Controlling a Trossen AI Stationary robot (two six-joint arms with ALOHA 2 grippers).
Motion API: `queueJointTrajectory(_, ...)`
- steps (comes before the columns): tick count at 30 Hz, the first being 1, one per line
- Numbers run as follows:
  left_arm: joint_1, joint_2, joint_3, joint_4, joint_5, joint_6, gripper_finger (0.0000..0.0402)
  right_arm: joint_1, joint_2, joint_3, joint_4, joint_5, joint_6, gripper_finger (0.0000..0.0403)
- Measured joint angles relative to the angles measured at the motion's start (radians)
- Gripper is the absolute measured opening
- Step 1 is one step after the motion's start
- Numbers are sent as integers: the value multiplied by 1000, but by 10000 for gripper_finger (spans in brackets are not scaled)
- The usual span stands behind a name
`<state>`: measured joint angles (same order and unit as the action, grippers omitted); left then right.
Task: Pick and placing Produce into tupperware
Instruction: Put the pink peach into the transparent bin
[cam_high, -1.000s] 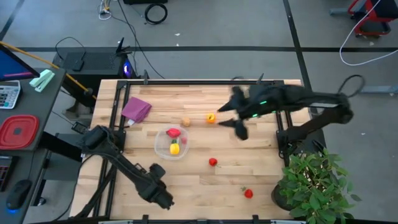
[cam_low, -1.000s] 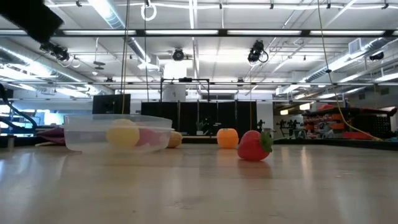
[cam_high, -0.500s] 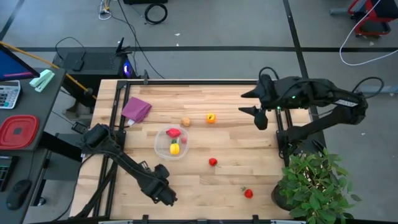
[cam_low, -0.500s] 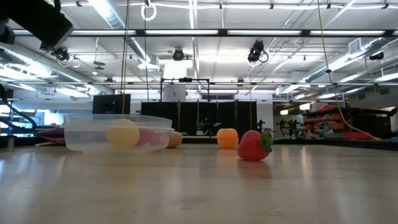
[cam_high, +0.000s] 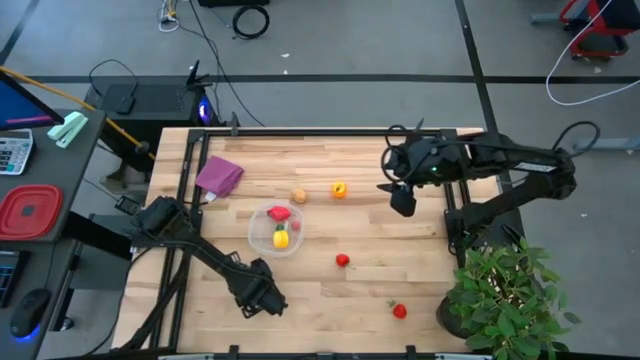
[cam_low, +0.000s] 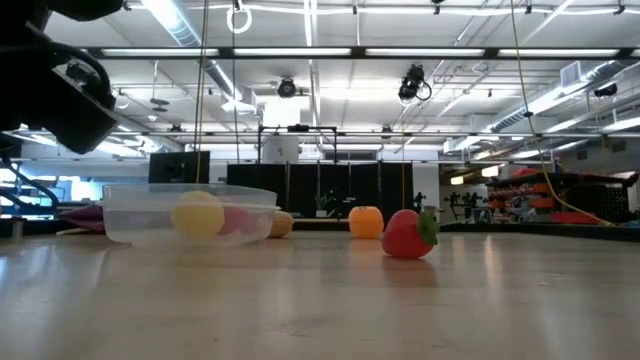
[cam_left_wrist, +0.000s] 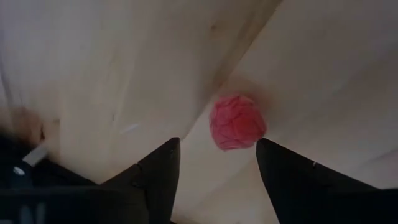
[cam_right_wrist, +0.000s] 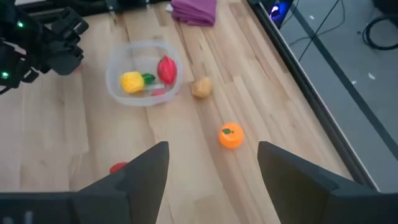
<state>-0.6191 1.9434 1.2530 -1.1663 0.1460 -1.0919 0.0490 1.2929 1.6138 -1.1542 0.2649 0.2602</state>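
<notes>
1. Left hand (cam_high: 262, 297) low over the front of the pale wooden desk (cam_high: 330, 300), fingers apart, nothing between them; small crinkled red fruit (cam_left_wrist: 237, 122) just ahead in the wrist view.
2. Right hand (cam_high: 398, 194) raised over the desk's right side, fingers spread wide, empty.
3. Small round clear plastic tupperware (cam_high: 261, 236) at desk centre-left, holding a yellow piece (cam_high: 280, 239) and a red piece (cam_high: 279, 213).
4. Loose outside it: tan piece (cam_high: 298, 196), orange piece (cam_high: 339, 189), small red piece (cam_high: 342, 260), red strawberry (cam_high: 399, 310) near the front right edge.
5. Purple cloth (cam_high: 220, 175) at back left; bare wood between scattered pieces.
</notes>
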Motion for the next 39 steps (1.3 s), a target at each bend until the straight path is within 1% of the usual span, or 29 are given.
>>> queueJointTrajectory(2, 1, 0, 0, 18, -2, 14, 214, 0, 9, 0, 0, 3, -4, 255)
queueJointTrajectory(6, 5, 0, 0, 50, -6, 31, 208, 0, 22, 0, 0, 62, -17, 256)
queueJointTrajectory(11, 21, 0, -1, 71, -39, 48, 208, 0, 23, 0, -1, 112, -19, 255)
queueJointTrajectory(15, 38, 0, -28, 104, -36, 65, 208, 0, 23, 0, -2, 112, -18, 254)
queueJointTrajectory(18, 48, -4, -46, 137, -8, 64, 197, 0, 23, 0, -7, 112, -17, 254)
queueJointTrajectory(24, 47, -6, -48, 116, 11, 63, 174, 0, 23, 0, -8, 112, -18, 254)
queueJointTrajectory(27, 43, -5, -51, 99, 37, 61, 174, 0, 23, 0, -8, 112, -18, 254)
queueJointTrajectory(33, 42, -4, -52, 107, 42, 71, 180, 0, 23, 0, -9, 112, -19, 254)
queueJointTrajectory(36, 42, -4, -51, 109, 43, 115, 161, 0, 23, 0, -9, 112, -19, 254)
queueJointTrajectory(39, 46, -4, -51, 81, 41, 121, 128, 0, 23, 0, -9, 112, -19, 254)
